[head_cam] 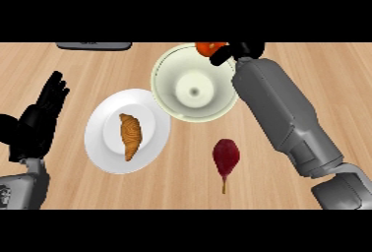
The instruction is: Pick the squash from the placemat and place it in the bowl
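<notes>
Right hand [236,51] over far rim of bowl [174,96], fingers curled round orange squash [209,47] for dropping in; left hand [40,118] resting open at left edge, fingers apart; croissant [131,135] on plate [102,147].

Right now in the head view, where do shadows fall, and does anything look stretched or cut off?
Head view: the lighting is even, without glare; the bowl casts a soft shadow onto the plate rim; the plate looks taller than wide, so it is stretched; the right hand and the orange thing that it holds are cut by the top edge; the left hand rests open at the left.
</notes>
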Available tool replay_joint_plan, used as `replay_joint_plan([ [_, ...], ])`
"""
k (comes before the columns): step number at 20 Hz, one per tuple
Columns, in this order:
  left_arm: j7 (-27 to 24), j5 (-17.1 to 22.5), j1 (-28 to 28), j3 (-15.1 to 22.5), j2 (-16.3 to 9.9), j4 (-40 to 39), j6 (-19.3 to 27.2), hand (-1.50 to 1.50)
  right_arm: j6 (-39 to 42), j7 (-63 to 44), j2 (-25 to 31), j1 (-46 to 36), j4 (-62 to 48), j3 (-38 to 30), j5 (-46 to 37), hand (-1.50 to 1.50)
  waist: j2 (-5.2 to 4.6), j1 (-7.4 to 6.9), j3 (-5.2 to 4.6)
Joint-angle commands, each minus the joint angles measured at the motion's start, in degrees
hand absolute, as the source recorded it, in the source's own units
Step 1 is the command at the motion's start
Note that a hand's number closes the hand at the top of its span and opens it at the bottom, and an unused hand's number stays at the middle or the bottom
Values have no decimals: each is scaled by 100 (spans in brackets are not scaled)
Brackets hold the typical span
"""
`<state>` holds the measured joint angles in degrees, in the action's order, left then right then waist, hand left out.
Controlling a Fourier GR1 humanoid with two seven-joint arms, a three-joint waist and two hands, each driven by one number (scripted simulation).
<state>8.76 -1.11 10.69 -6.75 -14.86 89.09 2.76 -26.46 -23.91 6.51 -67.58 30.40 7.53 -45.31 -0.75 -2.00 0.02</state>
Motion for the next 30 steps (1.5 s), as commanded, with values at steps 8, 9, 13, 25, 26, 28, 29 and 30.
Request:
replay_joint_plan([
  [8, 136, -127, 92, 107, 98, 119, 90, 0, 1148, 827, 566, 74, -1556, -650, 476, -150, -35, -72, 6],
  [9, -302, -50, 66, -24, 76, -312, -12, 0, 1157, 824, 455, -123, -1647, -738, 538, -150, -70, -112, 2],
  [13, -28, -135, 79, 112, 164, -14, 90, 0, 930, 1718, 589, 155, -1313, -1419, 1241, -150, -43, -56, 12],
  [25, -90, -89, -419, -47, 51, 204, 0, 0, 1694, 3185, 1316, 1000, -307, -3322, 3423, -150, 73, 160, 4],
  [26, -90, 191, -440, -335, -159, 182, -218, 0, 1591, 3353, 1183, 1358, -151, -3322, 3470, -150, 88, 192, 1],
  [28, -416, -140, -202, -111, 60, -277, -22, 0, 2070, 3385, 1473, 1426, -271, -3356, 3569, -150, 63, 216, -1],
  [29, -119, -129, -562, -21, 204, 243, 94, 0, 2271, 3568, 1594, 1843, -139, -3392, 3632, -150, 96, 235, 2],
  [30, -76, -43, -149, -208, 33, -88, 30, 0, 2573, 3651, 1625, 2038, -65, -3374, 3704, -150, 90, 280, 0],
])
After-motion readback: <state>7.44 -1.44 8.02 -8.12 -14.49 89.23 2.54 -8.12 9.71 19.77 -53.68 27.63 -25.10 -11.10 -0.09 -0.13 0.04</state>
